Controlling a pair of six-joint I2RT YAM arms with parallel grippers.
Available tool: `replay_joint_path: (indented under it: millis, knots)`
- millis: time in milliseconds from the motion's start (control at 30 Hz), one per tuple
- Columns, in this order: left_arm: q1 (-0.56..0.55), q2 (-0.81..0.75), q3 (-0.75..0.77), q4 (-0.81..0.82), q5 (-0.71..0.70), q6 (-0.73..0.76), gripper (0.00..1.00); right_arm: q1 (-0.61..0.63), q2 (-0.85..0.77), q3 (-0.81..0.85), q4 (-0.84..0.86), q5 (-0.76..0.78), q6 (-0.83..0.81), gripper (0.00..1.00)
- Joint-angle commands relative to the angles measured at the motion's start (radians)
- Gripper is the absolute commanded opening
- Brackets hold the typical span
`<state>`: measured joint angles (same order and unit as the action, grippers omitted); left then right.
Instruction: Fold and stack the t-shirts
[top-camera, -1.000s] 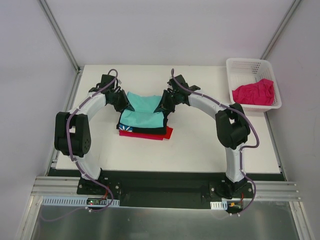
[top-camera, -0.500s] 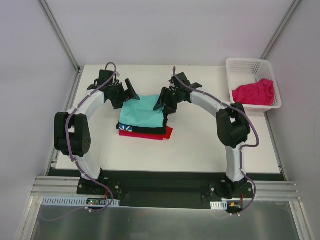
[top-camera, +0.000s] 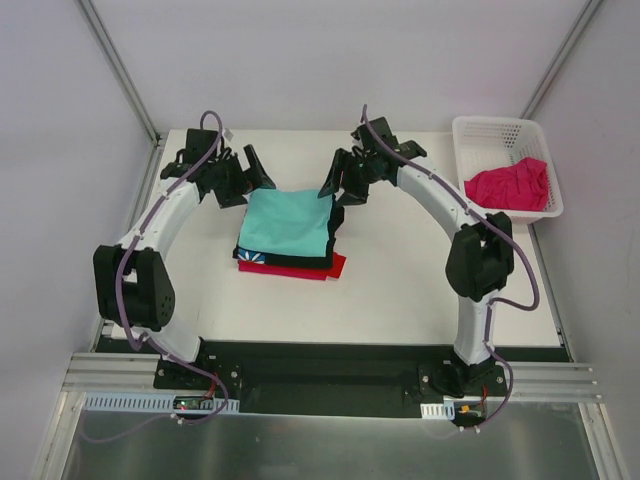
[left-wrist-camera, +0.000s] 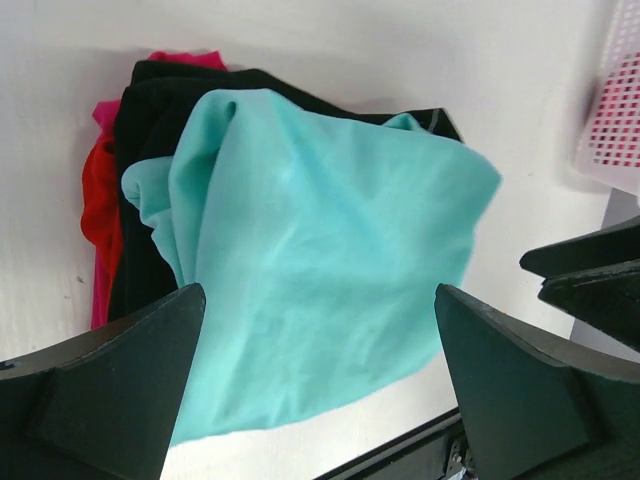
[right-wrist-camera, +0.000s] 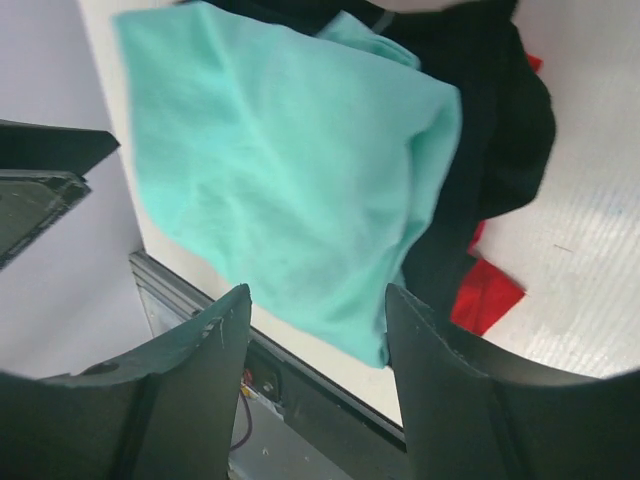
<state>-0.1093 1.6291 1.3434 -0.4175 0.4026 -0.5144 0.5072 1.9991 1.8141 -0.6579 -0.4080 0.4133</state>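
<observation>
Your left gripper (top-camera: 248, 182) and right gripper (top-camera: 335, 188) stand open beside the stacked teal shirt (top-camera: 287, 222); next, probably fetch the pink shirt (top-camera: 510, 185) from the basket (top-camera: 490, 128).

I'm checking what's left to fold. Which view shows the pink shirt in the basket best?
Top external: the pink shirt lies crumpled in the basket, fully in view. The left wrist view catches only a blurred pink patch through the basket's lattice at its right edge. The right wrist view misses it.

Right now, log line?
left hand open | right hand open | teal t-shirt on black t-shirt on red t-shirt | pink t-shirt in basket
</observation>
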Motion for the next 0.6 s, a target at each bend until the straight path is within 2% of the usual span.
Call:
replay_joint_path:
  millis: [0,67,100,200,267,333,367,400,500,533,567]
  knots:
    - [0.010,-0.113,0.080,-0.084,0.001,0.037,0.99,0.005,-0.076,0.116,-0.046,-0.015,-0.001,0.58]
    - [0.008,-0.142,0.082,-0.102,0.005,0.036,0.99,0.007,-0.066,0.133,0.003,-0.047,0.033,0.51]
    - [0.010,-0.149,0.076,-0.104,0.015,0.028,0.99,0.005,-0.048,0.131,0.026,-0.086,0.048,0.39]
    - [0.010,-0.146,0.060,-0.093,0.091,0.005,0.99,0.008,0.004,0.128,0.110,-0.162,0.099,0.19]
    - [0.008,-0.123,0.054,-0.080,0.120,-0.003,0.99,0.008,0.030,0.126,0.167,-0.187,0.113,0.14]
    - [0.008,-0.115,0.034,-0.069,0.128,-0.009,0.95,0.008,0.067,0.134,0.191,-0.209,0.125,0.08]
    - [0.008,-0.112,0.024,-0.049,0.140,-0.013,0.91,0.008,0.079,0.146,0.199,-0.213,0.127,0.06]
    - [0.008,-0.112,0.001,-0.040,0.146,-0.021,0.81,0.007,0.092,0.152,0.204,-0.222,0.128,0.05]
    - [0.008,-0.109,-0.039,-0.006,0.168,-0.035,0.63,0.007,0.139,0.168,0.218,-0.241,0.130,0.03]
    - [0.007,-0.109,-0.046,-0.001,0.170,-0.039,0.51,0.005,0.148,0.166,0.221,-0.242,0.130,0.03]
    - [0.005,-0.107,-0.053,0.005,0.171,-0.041,0.45,0.002,0.167,0.166,0.225,-0.245,0.130,0.02]
